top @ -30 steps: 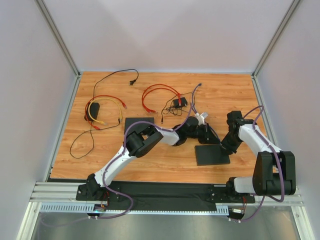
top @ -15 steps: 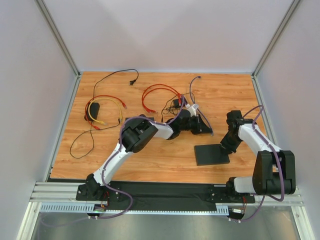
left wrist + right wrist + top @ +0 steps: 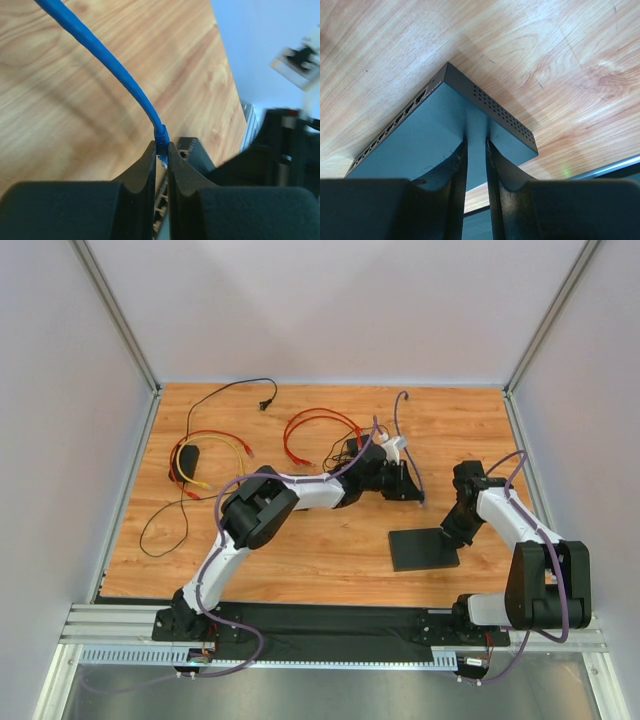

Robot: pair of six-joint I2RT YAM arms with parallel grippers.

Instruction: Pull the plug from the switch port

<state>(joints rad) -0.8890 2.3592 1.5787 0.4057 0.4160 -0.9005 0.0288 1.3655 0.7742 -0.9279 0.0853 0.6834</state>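
Note:
The black switch (image 3: pixel 425 548) lies flat on the wooden table at the right; its row of ports shows in the right wrist view (image 3: pixel 395 125). My left gripper (image 3: pixel 407 486) is shut on the blue cable's plug (image 3: pixel 161 148), held off the table beyond the switch (image 3: pixel 192 152) and clear of its ports. The cable (image 3: pixel 400 430) runs from the gripper toward the table's back; it shows as a blue arc in the left wrist view (image 3: pixel 105 60). My right gripper (image 3: pixel 476 142) is slightly open, its tips pressed down on the switch's top near the right end (image 3: pixel 456 530).
Red cables (image 3: pixel 310 425) and a small black adapter (image 3: pixel 357 446) lie behind the left gripper. Yellow and red cables with a black device (image 3: pixel 187 460) lie at the left, with a black cord (image 3: pixel 235 390) at the back. Grey walls enclose the table.
My left gripper has moved away from the switch toward the back of the table, carrying the plug out of the port; the cable swung back with it. The right arm stayed on the switch.

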